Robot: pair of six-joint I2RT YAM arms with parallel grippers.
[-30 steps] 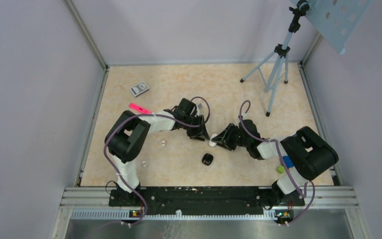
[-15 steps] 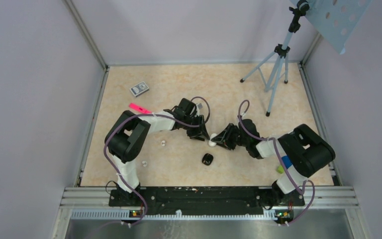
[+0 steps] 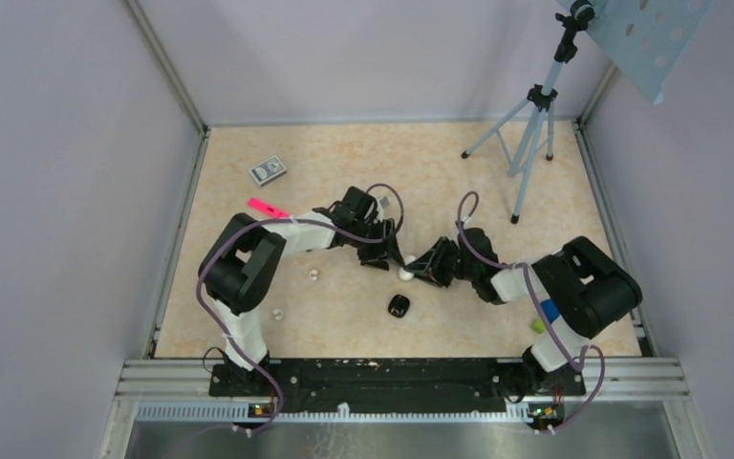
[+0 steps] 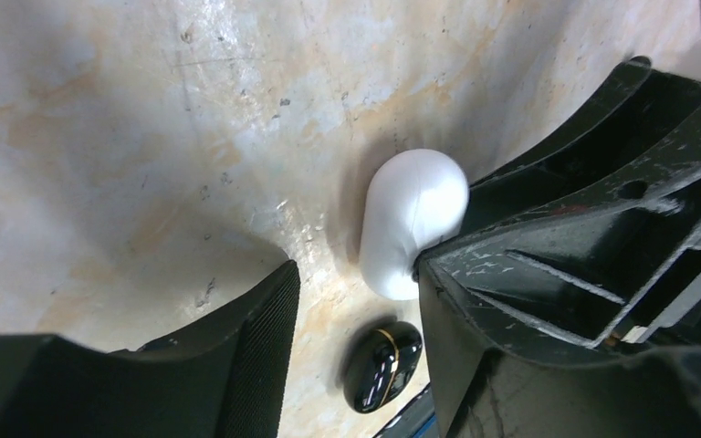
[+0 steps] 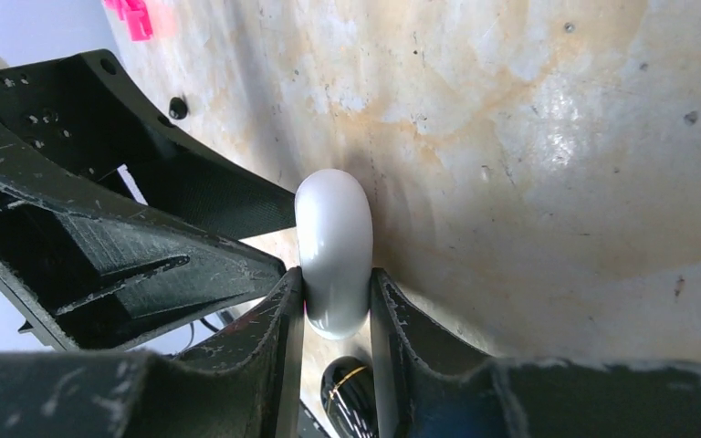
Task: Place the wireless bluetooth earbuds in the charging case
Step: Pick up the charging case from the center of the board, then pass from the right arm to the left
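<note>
Pinching the charging case [image 5: 333, 251] on edge, mid-frame on the worktop [image 3: 459, 172], the right claw [image 5: 336, 285] steadies it, likely for opening; the left claw [image 4: 351, 274] stands open beside it, gripping nothing.

We see the charging case [image 5: 333, 237], white, smooth and oval, closed, on its narrow side, pressed between both jaws of the right gripper [image 5: 338, 287]. It touches only one jaw of the left gripper [image 4: 356, 266]. One earbud [image 3: 314, 275] and the other earbud [image 3: 277, 313], tiny and white, lie well apart from all jaws.
</note>
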